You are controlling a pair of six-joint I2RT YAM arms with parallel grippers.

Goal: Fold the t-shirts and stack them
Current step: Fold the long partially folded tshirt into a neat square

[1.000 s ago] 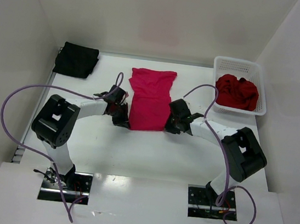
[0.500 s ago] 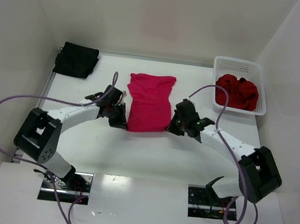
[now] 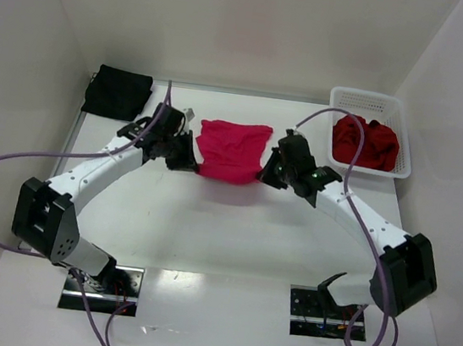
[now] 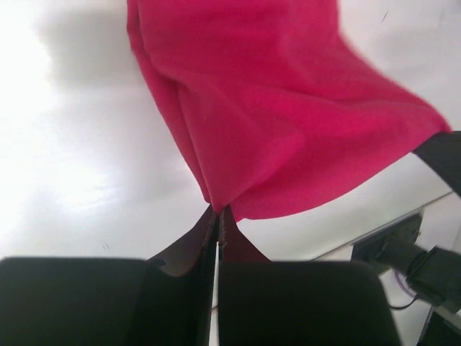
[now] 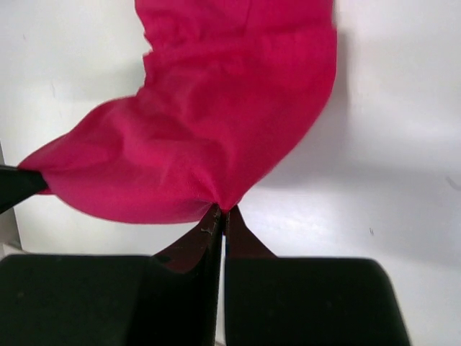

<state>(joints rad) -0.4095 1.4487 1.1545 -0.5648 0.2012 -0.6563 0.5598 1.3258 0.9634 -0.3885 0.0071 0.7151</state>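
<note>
Both clenched on bright crimson-pink cloth t-shirt [image 3: 233, 149], frame centre: left gripper [image 3: 190, 163] left edge, right gripper [image 3: 263, 175] right edge.

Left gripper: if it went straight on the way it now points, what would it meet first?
The crimson-pink t-shirt: the left gripper is shut on its edge, and the cloth spreads directly ahead of it. What comes beyond the shirt can't be told, as depth there is unclear; the right gripper pinches the opposite edge.

Looked down from high behind over the white bench [image 3: 208, 221]. Peered close past black left end effector [image 4: 218, 216] and right end effector [image 5: 224, 213], all sharing the crimson-pink cloth t-shirt [image 3: 232, 149].
</note>
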